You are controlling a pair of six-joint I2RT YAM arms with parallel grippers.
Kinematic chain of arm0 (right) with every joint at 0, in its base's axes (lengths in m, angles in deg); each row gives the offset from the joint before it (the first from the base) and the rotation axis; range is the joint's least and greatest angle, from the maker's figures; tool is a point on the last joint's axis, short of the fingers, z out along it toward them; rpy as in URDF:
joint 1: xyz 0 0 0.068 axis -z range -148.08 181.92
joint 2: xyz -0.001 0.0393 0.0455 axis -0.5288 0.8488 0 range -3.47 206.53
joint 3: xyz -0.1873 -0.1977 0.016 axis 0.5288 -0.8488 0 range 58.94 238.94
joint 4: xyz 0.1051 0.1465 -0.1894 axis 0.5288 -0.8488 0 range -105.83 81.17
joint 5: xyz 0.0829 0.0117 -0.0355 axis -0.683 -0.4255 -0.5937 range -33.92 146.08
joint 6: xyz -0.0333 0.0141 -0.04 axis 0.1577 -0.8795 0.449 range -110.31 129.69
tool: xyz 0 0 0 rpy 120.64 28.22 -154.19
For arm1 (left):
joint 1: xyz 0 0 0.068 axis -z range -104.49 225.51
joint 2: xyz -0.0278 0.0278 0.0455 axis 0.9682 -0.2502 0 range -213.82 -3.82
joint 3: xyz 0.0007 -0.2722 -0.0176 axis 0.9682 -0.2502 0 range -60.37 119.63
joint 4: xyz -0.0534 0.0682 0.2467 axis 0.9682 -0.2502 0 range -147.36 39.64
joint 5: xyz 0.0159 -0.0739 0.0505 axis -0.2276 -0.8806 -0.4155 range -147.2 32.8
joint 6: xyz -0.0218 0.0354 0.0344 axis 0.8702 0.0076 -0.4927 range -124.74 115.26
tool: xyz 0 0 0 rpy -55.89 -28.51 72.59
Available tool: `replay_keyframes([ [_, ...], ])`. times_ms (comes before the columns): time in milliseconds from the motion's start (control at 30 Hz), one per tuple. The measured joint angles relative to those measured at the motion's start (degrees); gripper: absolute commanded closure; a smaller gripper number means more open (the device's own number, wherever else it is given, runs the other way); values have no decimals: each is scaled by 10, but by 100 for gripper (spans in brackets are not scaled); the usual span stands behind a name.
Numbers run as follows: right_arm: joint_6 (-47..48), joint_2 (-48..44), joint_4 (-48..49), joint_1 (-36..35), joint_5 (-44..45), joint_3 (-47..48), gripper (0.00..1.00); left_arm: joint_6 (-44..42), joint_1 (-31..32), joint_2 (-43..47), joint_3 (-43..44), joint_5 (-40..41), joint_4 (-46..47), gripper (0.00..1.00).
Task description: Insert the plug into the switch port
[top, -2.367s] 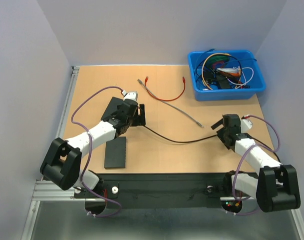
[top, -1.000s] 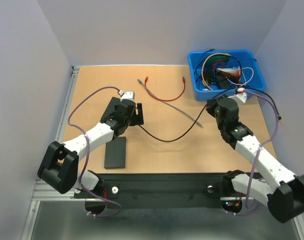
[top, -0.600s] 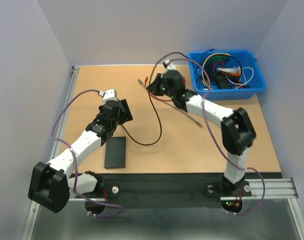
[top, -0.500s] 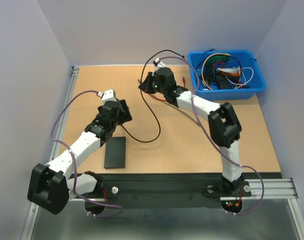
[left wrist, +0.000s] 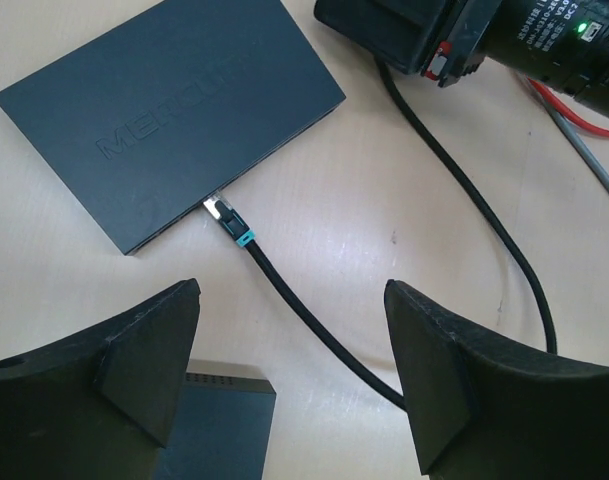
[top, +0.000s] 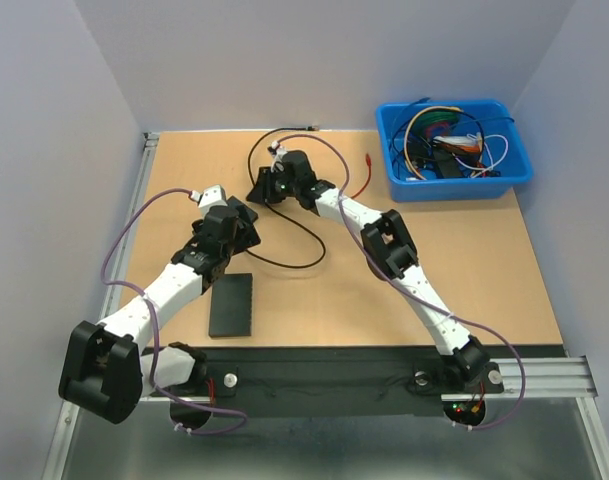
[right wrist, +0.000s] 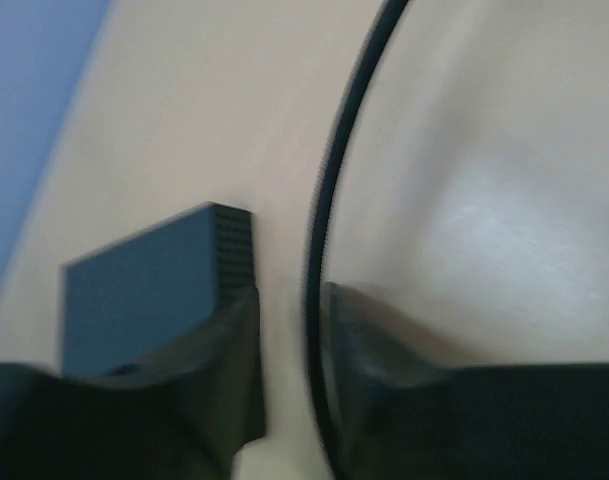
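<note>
A tan wooden table [top: 464, 280] fills the floor of a plain grey-walled booth [top: 314, 60]. An aluminium rail [top: 134, 210] runs along its left edge and a black base plate [top: 324, 380] lies across its near edge.

The right arm [top: 429, 300] stretches from the near right corner diagonally to the far middle, lying over much of the centre of the table. The left arm [top: 169, 290] reaches from the near left toward the far middle. A blue bin [top: 454, 188] full of tangled coloured wires sits at the far right corner.

The switch [left wrist: 174, 110], a flat black box, lies under the left wrist; in the top view that arm hides most of it. A second flat black box [top: 231, 305] lies nearer, just left of centre.

The left gripper [left wrist: 292, 295] hovers with its fingers spread wide and nothing held. The right gripper [right wrist: 289, 292] is blurred. Its jaws stand a narrow gap apart, wider than the black cable [left wrist: 484, 210] that runs through it.

That cable curves across the table to the plug [left wrist: 229, 218], which has a teal boot. Its metal tip meets the switch's near side; whether it is seated cannot be told.

A red cable [top: 362, 182] and a grey cable [left wrist: 596, 172] lie to the right of the right gripper.

Embossed letters on the switch lid begin MERCU.
</note>
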State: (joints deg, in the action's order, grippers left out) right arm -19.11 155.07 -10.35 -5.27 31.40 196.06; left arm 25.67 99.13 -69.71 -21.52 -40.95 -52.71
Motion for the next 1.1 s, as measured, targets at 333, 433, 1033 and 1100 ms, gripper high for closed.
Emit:
replay_keyframes([
  [333,38,-57,6,-8,41,-62,0,17,-3,12,-14,9,3,14],
  [433,55,-108,0,-8,66,-125,0,19,-5,6,-14,10,5,14],
  [1033,99,-355,22,-36,112,-438,50,47,-146,-58,-85,-106,81,16],
  [1100,97,-319,19,-42,96,-438,50,50,-153,-64,-85,-117,90,16],
])
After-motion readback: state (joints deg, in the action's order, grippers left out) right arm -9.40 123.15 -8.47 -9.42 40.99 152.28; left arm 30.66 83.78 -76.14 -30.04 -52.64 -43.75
